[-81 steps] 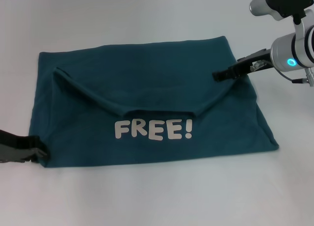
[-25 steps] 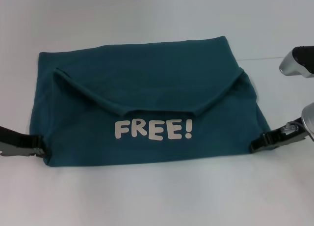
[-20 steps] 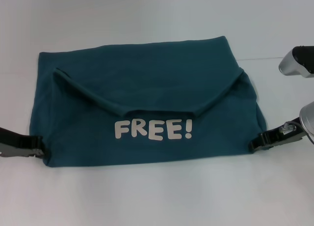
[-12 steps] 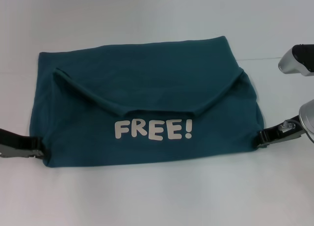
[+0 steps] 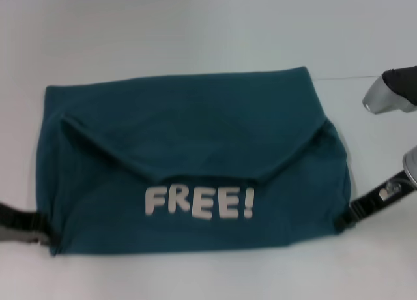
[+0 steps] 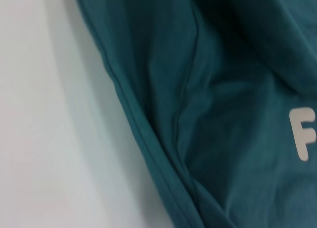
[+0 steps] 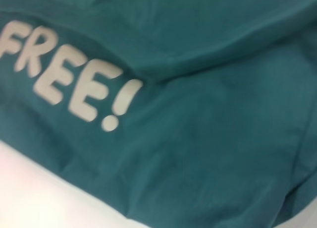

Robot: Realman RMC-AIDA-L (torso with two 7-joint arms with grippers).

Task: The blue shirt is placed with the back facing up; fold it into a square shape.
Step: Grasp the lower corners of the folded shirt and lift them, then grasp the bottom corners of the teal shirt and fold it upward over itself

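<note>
The blue shirt [image 5: 195, 137] lies folded into a wide rectangle on the white table [image 5: 195, 26]. A V-shaped flap and white "FREE!" lettering [image 5: 199, 203] face up. My left gripper [image 5: 44, 227] is at the shirt's near left corner and my right gripper [image 5: 344, 220] at its near right corner, each shut on the cloth edge. The left wrist view shows the shirt [image 6: 223, 114] with its hem and the letter F. The right wrist view shows the shirt [image 7: 208, 114] with the lettering [image 7: 69, 84] and the near edge.
Bare white tabletop surrounds the shirt on all sides. A part of the right arm's silver housing [image 5: 391, 91] hangs above the table at the far right.
The right gripper came from the shirt's far right edge to its near right corner. In the last half second both grippers and the whole shirt slid toward me.
</note>
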